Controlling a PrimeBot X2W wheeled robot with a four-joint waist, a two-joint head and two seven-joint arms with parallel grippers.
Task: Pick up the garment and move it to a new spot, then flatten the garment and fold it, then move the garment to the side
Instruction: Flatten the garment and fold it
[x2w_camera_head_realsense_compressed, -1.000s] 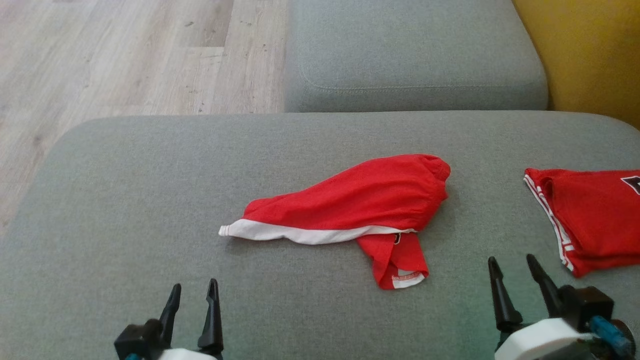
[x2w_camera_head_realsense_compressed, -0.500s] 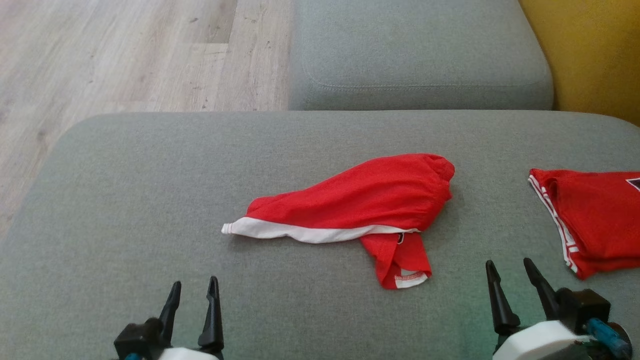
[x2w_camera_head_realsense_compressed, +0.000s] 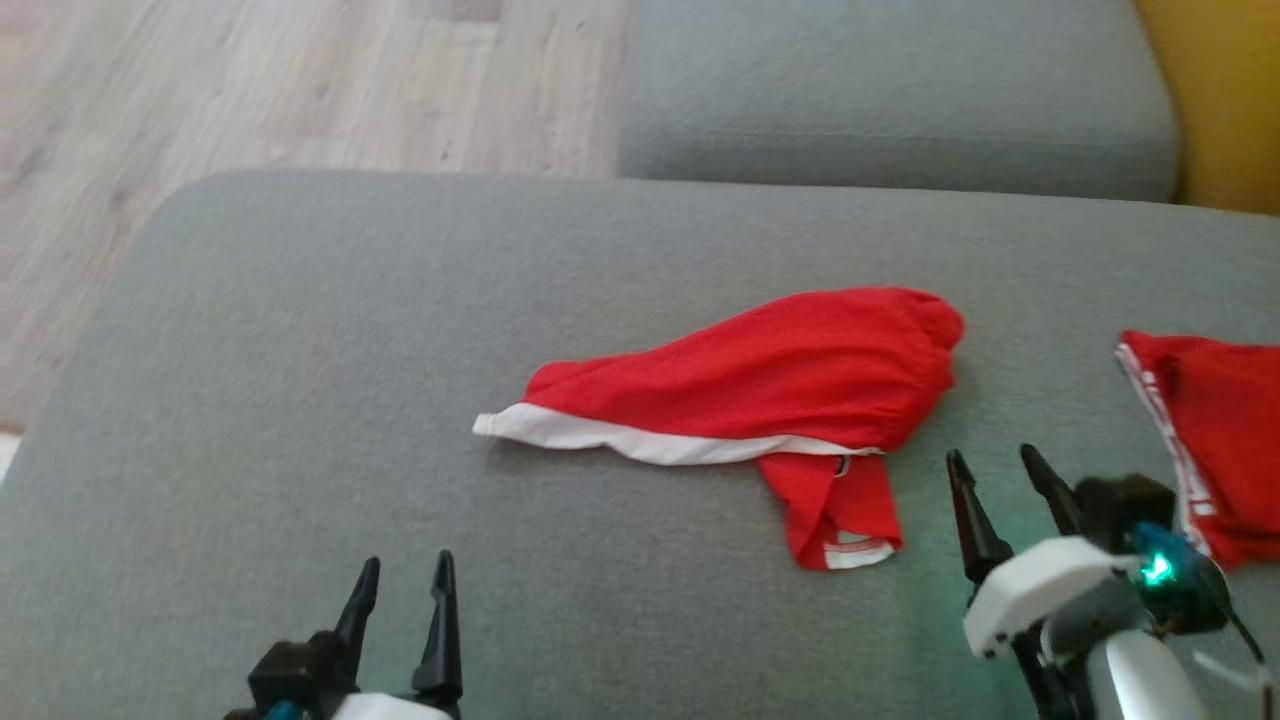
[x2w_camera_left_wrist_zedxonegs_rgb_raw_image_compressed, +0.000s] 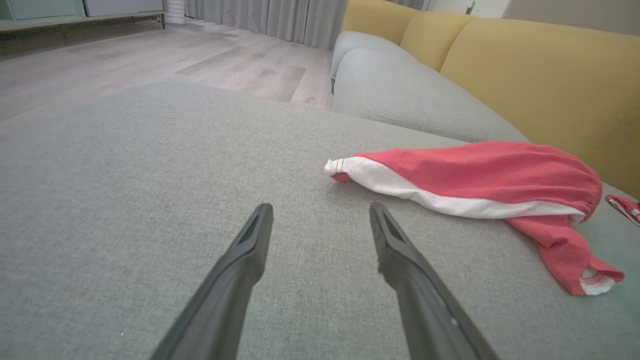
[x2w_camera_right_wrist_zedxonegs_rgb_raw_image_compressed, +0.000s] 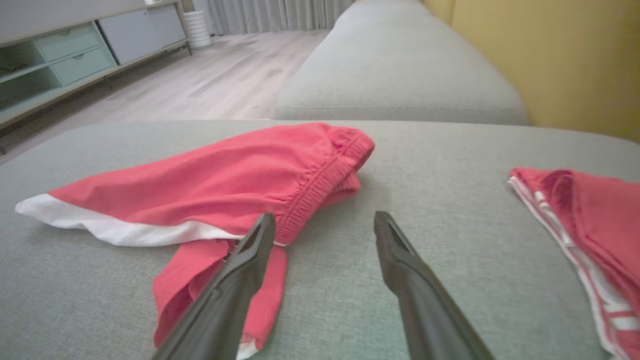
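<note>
Nothing is done yet: the crumpled red fabric garment with a white band (x2w_camera_head_realsense_compressed: 760, 390) lies unlifted on the grey sofa cushion (x2w_camera_head_realsense_compressed: 300, 400), just ahead-left of the wide, empty right gripper (x2w_camera_head_realsense_compressed: 993, 453) and further ahead-right of the wide, empty left gripper (x2w_camera_head_realsense_compressed: 408, 560).

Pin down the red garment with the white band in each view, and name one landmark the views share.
Head view: the red garment lies right of centre, white band along its near edge.
Left wrist view: right of middle, white-tipped end pointing left.
Right wrist view: left of centre, elastic waistband towards the middle.
Shared landmark: the striped-trim garment, at the right edge in every view.
</note>
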